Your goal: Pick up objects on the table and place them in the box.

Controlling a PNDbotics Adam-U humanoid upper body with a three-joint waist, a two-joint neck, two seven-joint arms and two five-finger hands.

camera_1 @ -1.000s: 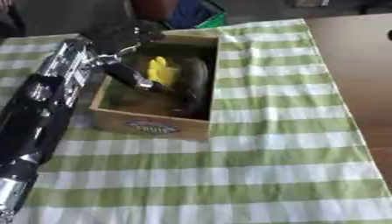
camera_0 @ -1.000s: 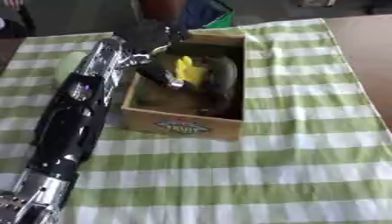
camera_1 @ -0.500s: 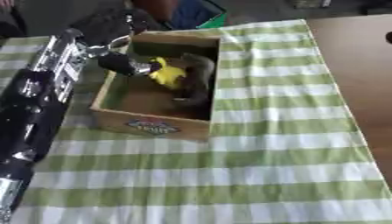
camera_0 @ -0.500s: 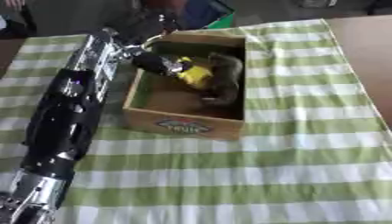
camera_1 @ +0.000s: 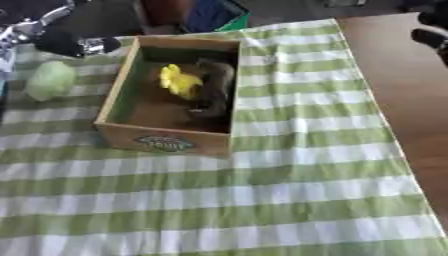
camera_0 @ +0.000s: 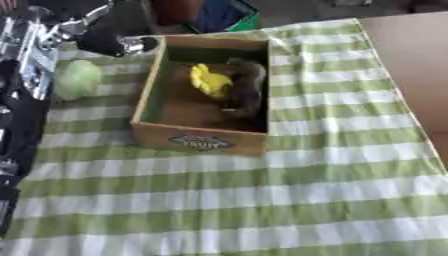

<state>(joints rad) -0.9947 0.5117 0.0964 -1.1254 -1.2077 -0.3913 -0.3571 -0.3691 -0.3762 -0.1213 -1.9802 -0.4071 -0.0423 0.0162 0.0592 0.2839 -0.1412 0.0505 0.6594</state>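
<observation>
**Left hand beside the box, green object on the cloth**

A green-and-white checked tablecloth (camera_0: 289, 200) covers the table; its bare brown wooden top (camera_1: 411, 100) shows along the 3 o'clock side. Beyond the far edge, at 12 o'clock, lie a dark floor and a blue-and-green thing (camera_0: 223, 15) I cannot make out.

The cloth is open from 4 through 8 o'clock, in front of the box, and again on the strip between the box and the bare wood.

The wooden box (camera_0: 199, 140) sits above centre, a printed label on its near wall. Inside it lie a yellow object (camera_0: 210, 81) and a dark brownish object (camera_0: 245, 90), touching each other toward the far right of the box. A pale green rounded object (camera_0: 77, 79) rests on the cloth at 9 o'clock of the box, just beside it.

The left arm runs along the 9 o'clock edge. The left hand (camera_0: 109, 42) hovers at 11 o'clock, just outside the box's far left corner; whether its fingers are curled I cannot tell, and nothing shows in its hold. Dark parts at the 2 o'clock edge of the right eye view are too unclear to name.
</observation>
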